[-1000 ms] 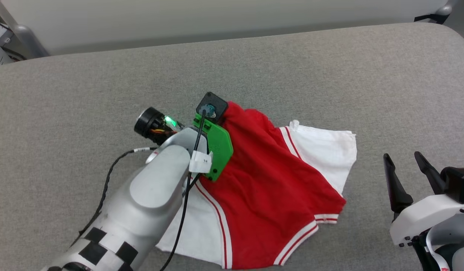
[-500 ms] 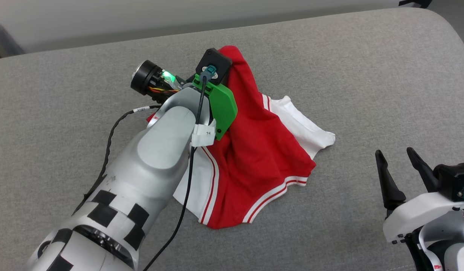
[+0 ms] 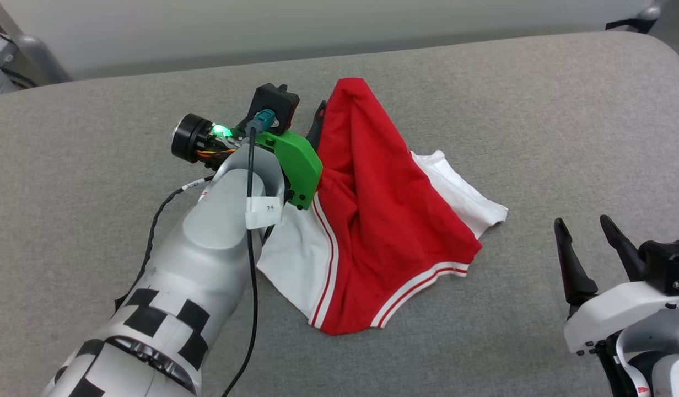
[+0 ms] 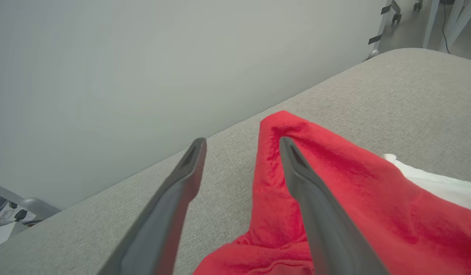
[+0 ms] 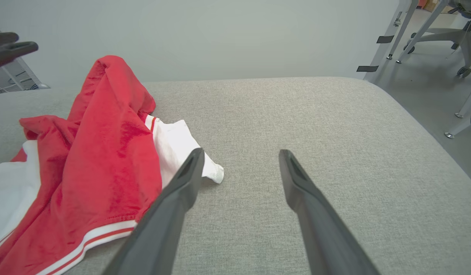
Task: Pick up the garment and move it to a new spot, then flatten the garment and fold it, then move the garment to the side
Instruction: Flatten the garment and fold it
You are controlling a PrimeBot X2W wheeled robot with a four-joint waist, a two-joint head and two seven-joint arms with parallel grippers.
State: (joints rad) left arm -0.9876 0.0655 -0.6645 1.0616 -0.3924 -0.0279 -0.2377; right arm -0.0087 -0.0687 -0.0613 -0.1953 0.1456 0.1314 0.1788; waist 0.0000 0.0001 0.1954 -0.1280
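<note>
Perhaps an office: wheeled chair (image 5: pixel 442 35)

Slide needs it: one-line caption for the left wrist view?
Left gripper open beside the peaked-up red garment on a grey cushioned surface.

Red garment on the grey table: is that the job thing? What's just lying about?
For the job:
- garment
- table it lies on

Just lying about:
- office chair
- metal frame

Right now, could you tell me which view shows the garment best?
The head view: nearly the whole garment shows. The left wrist view gives its red peak close up; the right wrist view crops its side.
</note>
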